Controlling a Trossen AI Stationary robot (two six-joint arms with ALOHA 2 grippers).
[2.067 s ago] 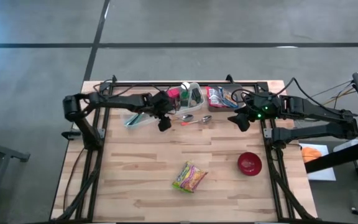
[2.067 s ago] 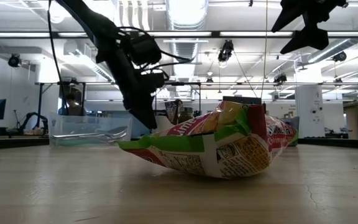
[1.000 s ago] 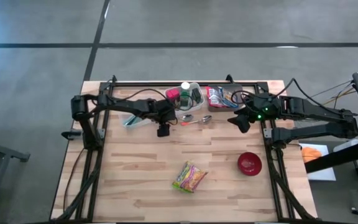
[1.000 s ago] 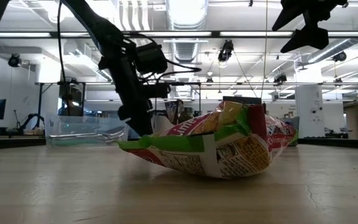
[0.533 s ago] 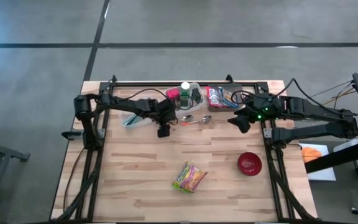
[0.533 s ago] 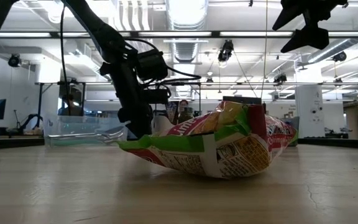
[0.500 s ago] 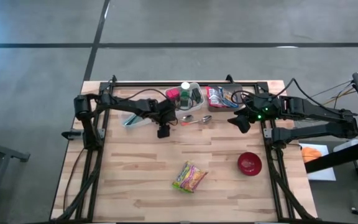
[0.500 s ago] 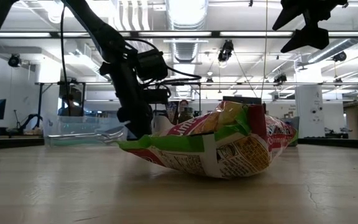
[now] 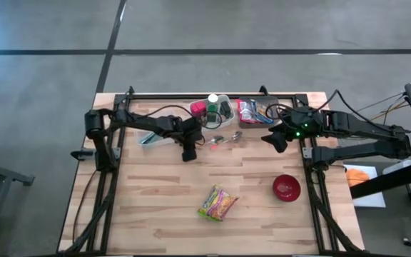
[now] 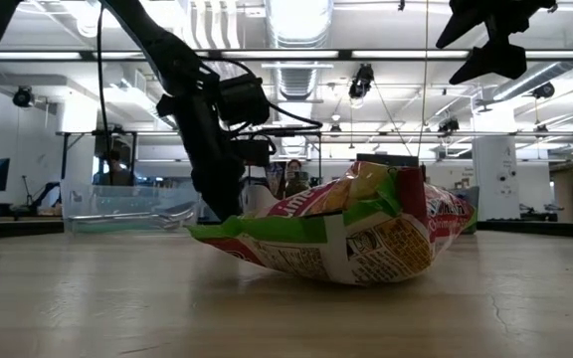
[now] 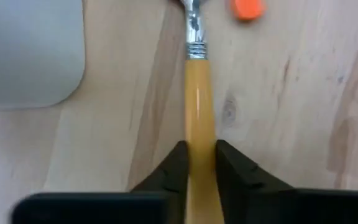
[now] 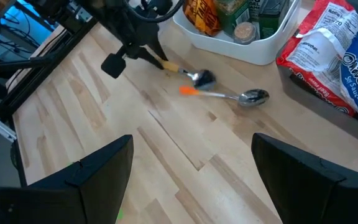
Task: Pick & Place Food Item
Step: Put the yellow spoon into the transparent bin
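Food item: a snack packet (image 10: 341, 234) lies flat on the bench (image 9: 155, 207), lower middle of the high view, at the front in the low view. Its crinkled foil is green, yellow and red, with small print on the side.
Red bowl: red bowl (image 9: 286, 187) stands to the right of the packet, apart from it.
Left tool: left tool (image 11: 196, 160) is low over the bench, above the middle of the high view, its fingers (image 11: 232, 168) closed narrow on the yellow handle of a spoon (image 11: 197, 118); the spoon's metal end points to a second spoon (image 12: 244, 96) with an orange handle.
Right tool: right tool (image 9: 276, 140) hangs at the upper right, jaws wide, holding nothing.
Far edge: a clear tray (image 9: 152, 136), a white bin (image 12: 241, 43) with groceries, and bags (image 12: 334, 56) in another container.
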